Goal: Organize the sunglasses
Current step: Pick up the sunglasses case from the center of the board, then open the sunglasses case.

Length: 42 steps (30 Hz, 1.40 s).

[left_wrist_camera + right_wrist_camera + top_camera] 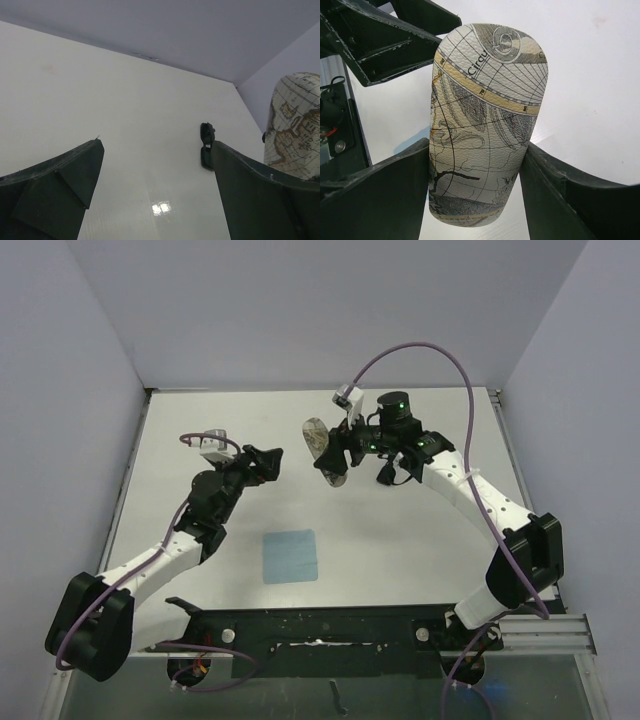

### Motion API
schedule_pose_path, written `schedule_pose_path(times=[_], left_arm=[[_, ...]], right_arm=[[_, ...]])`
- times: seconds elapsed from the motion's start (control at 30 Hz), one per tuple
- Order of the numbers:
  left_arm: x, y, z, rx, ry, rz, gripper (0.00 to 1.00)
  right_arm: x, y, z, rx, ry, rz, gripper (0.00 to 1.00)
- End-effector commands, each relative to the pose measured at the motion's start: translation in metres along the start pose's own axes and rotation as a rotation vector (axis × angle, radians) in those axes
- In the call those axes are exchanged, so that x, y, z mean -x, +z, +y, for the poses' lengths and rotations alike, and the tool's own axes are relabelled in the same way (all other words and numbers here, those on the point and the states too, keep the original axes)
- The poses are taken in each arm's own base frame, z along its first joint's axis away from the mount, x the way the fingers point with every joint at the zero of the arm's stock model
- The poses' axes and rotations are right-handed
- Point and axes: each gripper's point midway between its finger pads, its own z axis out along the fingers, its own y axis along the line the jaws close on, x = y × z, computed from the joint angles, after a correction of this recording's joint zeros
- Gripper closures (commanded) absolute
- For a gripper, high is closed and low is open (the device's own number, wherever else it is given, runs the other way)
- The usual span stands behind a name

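A white table (400, 540) stood boxed in on three sides, its top smooth and faintly glossy. Beyond the table's far edge rose a plain back wall (330, 310) of pale lilac-grey. A left wall (50, 440) and a right wall (590, 390) of the same colour closed in the table's sides. Light fell evenly (shadows were soft), and one bright glare patch (161, 207) lay on the tabletop. A metal rail (545, 625) ran along the table's near edge at the right.

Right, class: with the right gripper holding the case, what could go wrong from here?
1. The case is pinched by the right gripper near one end only, so it could swivel or slip.
2. The open left gripper sits close to the case; reaching for the sunglasses on the table could bump it.
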Motion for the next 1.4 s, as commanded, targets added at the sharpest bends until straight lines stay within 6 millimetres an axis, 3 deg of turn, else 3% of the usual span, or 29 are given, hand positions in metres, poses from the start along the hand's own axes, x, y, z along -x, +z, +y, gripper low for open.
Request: schedule_pose_path(times=[0.0, 0.23, 0.47, 0.6, 0.7, 0.93, 1.1, 1.3, 1.37], left_arm=[[0.034, -0.003, -0.05, -0.211, -0.027, -0.072, 0.09], [0.039, -0.004, -0.076, -0.336, -0.053, -0.068, 0.09], [0.033, 0.01, -0.091, -0.4, -0.092, -0.011, 0.09], [0.024, 0.019, -0.085, -0.391, -0.125, 0.021, 0.1], [0.031, 0.026, -0.084, -0.384, -0.146, 0.01, 0.09], [0.027, 0.04, -0.083, -0.404, -0.208, 0.063, 0.13], [0.028, 0.033, -0.088, -0.459, -0.217, 0.065, 0.16], [0.034, 0.01, -0.084, -0.539, -0.244, 0.037, 0.16], [0.036, 0.002, -0.085, -0.582, -0.247, 0.028, 0.23]], right_arm=[[0.038, -0.011, 0.017, 0.089, -0.067, -0.13, 1.0], [0.036, -0.013, 0.019, 0.108, -0.057, -0.139, 1.0], [0.038, -0.014, 0.024, 0.14, -0.042, -0.156, 0.99], [0.037, -0.015, 0.027, 0.149, -0.034, -0.158, 0.99], [0.036, -0.016, 0.028, 0.149, -0.033, -0.157, 0.99], [0.034, -0.013, 0.03, 0.15, -0.032, -0.153, 0.99], [0.035, -0.014, 0.029, 0.141, -0.042, -0.152, 0.99], [0.038, -0.015, 0.028, 0.135, -0.05, -0.158, 0.99], [0.038, -0.015, 0.027, 0.134, -0.049, -0.158, 0.99]])
